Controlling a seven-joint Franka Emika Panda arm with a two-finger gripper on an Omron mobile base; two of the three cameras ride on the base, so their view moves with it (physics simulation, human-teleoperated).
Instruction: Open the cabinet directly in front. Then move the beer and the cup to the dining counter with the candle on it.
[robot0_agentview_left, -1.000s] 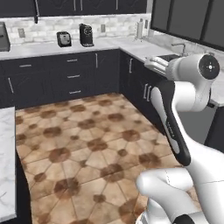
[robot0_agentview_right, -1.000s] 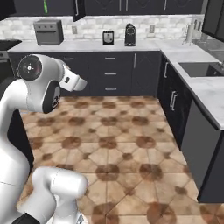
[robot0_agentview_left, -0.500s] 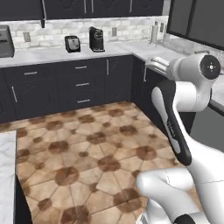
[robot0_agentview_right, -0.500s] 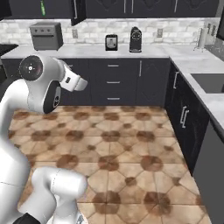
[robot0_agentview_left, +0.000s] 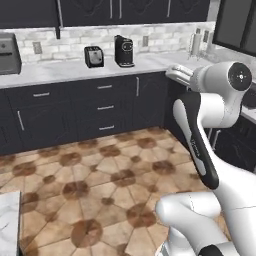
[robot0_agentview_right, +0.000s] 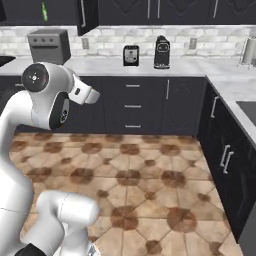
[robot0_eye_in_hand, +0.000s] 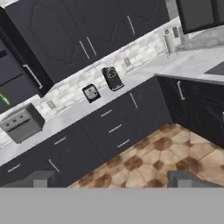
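Observation:
The cabinet (robot0_eye_in_hand: 13, 81) on the wall stands open at the far left of the hand view, its door (robot0_eye_in_hand: 24, 54) swung out towards me. In the right base view the open door (robot0_agentview_right: 84, 15) juts from the top left, and the beer (robot0_agentview_right: 44, 11) shows as a slim green shape inside. A green sliver (robot0_eye_in_hand: 4, 99) also sits in the cabinet in the hand view; beer or cup, I cannot tell. My gripper (robot0_eye_in_hand: 111, 179) is open with nothing between its fingertips (robot0_eye_in_hand: 40, 178), held high over the floor, far from the cabinet. The dining counter and candle are out of view.
A grey marble worktop (robot0_agentview_left: 150, 62) runs along the back wall and turns down the right side. On it stand a toaster (robot0_agentview_left: 93, 56), a black coffee machine (robot0_agentview_left: 123, 51) and a grey oven box (robot0_agentview_right: 49, 46). Dark drawers (robot0_agentview_right: 132, 106) sit below. A marble corner (robot0_agentview_left: 7, 220) shows lower left.
The whole picture has shifted: the base has turned and come closer to the back counter. The arm keeps its pose and the gripper stays open.

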